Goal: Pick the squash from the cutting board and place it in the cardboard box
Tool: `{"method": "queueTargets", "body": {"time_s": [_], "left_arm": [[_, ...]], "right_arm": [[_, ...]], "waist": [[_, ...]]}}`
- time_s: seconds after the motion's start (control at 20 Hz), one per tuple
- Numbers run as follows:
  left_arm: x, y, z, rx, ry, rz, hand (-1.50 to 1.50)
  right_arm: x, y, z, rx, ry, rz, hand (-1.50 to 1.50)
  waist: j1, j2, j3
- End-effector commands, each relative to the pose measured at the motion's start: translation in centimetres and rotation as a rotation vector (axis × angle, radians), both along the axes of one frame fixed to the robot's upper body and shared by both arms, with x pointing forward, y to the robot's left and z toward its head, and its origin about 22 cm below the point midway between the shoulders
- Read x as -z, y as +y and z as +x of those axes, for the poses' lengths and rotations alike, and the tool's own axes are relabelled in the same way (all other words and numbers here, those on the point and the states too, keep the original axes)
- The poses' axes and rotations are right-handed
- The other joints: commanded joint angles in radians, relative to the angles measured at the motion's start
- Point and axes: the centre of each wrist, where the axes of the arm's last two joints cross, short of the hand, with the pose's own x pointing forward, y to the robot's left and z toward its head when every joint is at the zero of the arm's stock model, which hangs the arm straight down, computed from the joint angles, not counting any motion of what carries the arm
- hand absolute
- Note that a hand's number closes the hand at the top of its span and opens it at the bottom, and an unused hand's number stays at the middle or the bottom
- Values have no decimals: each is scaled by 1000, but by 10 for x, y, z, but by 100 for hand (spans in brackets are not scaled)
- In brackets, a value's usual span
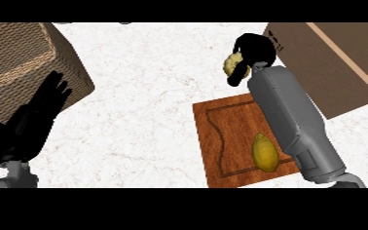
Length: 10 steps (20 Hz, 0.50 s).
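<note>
While the right hand (pixel 251 53) curls its black fingers round a pale yellow, lumpy squash (pixel 231 64), it holds it above the white marbled counter (pixel 151 107), just beside the near-left edge of the brown cardboard box (pixel 323 63) at the upper right. The grey right forearm (pixel 291 122) crosses the reddish-brown wooden cutting board (pixel 223 141), on which a smooth yellow oval fruit (pixel 265 152) lies near the forearm. At the left edge the left hand (pixel 36 117) rests open, fingers straight and pointing up, partly in front of a woven brown basket-like block (pixel 36 63).
</note>
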Motion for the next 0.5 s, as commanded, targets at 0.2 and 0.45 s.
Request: {"method": "queueTargets", "body": {"time_s": [0.2, 0.45], "left_arm": [[-6, 12, -7, -11, 9, -9, 0], [5, 11, -2, -32, 11, 3, 0]], "right_arm": [[-78, 25, 6, -37, -307, 22, 150], [-135, 31, 0, 72, -500, 37, 150]], "waist": [[-19, -12, -1], [-25, -12, -1]]}}
